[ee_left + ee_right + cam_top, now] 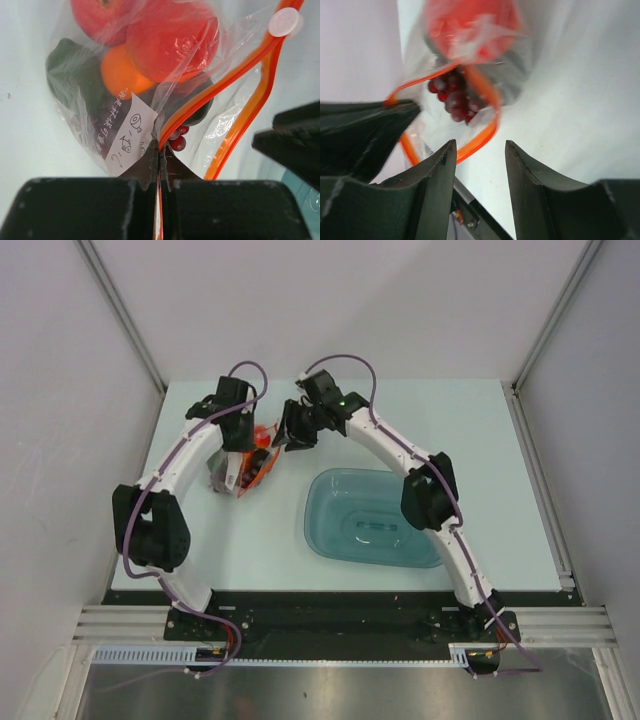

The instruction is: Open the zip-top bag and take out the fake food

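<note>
Table (480, 440): we see a pale worktop with both arms reaching to its far left part.
Teal tub (322, 502): at 4 o'clock from the table's centre, well apart from the bag.
Zip-top bag (245, 468): at 9 o'clock from the centre, its mouth parted into an orange loop.
Left gripper (159, 160): clamped tight on the bag's orange zip strip (220, 87).
Right gripper (480, 145): jaws apart, and we see nothing between them; the bag sits at its 12 o'clock.
Fake food (170, 40): inside the bag, red fruits at 12 o'clock, orange and green at 9, grapes (455, 95) near the mouth.
White sticker (131, 132): handwritten marks and a printed dark label beside it; we cannot read either.
White round tab (285, 22): on the strip at 1 o'clock.
</note>
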You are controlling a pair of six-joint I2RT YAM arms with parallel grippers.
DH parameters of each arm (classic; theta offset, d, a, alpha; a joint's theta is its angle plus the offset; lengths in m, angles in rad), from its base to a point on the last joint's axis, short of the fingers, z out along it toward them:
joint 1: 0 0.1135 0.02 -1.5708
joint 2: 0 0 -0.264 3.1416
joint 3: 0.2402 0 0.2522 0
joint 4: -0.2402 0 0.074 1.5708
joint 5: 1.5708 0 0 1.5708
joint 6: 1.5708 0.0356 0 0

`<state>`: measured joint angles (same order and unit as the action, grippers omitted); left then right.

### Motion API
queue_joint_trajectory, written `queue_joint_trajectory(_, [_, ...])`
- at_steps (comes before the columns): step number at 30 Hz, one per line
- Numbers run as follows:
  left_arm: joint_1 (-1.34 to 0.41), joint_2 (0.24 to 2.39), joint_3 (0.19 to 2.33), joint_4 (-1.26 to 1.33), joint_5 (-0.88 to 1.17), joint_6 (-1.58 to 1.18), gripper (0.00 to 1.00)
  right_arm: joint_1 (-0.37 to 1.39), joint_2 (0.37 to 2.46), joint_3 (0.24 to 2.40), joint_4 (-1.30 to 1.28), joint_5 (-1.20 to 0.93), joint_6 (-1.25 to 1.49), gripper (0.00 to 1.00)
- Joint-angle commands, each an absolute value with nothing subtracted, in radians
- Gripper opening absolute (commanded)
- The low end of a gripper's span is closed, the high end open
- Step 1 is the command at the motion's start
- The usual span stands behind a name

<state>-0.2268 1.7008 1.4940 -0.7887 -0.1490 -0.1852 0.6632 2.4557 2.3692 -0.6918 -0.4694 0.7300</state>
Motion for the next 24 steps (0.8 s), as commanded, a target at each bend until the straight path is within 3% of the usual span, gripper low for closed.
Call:
queue_joint_trajectory(1, [-0.227,1.661,1.557,-0.796,-0.123,-0.219,0.0,0.719,2.284,2.321,-0.681,-0.322,0.589,0.5])
queue_joint_trajectory(6, [-0.227,1.635,1.562,-0.784,-0.127,-0.232,0.0,0.739,2.348,2.351,-0.572,-0.368,0.598,0.36])
queue_joint_trajectory(10, [-0.226,1.628,1.571,-0.787,-0.133,-0.227,0.0,0.758,2.421,2.422,-0.549,-0.371,0.586,0.35])
queue_joint_trajectory(12, [-0.227,1.628,1.565,-0.79,-0.126,-0.23,0.0,0.755,2.451,2.421,-0.526,-0.368,0.615,0.28])
queue_joint_trajectory(15, [-0.227,1.623,1.542,-0.789,-0.123,-0.241,0.0,0.755,2.48,2.416,-0.505,-0.356,0.623,0.24])
queue_joint_trajectory(18, [-0.227,1.609,1.513,-0.772,-0.118,-0.245,0.0,0.755,2.508,2.422,-0.482,-0.342,0.618,0.26])
queue_joint_trajectory(20, [-0.225,1.605,1.506,-0.77,-0.118,-0.245,0.0,0.755,2.522,2.425,-0.477,-0.316,0.614,0.36])
queue_joint_trajectory(24, [-0.227,1.603,1.487,-0.758,-0.1,-0.252,0.0,0.753,2.551,2.431,-0.469,-0.304,0.598,0.44])
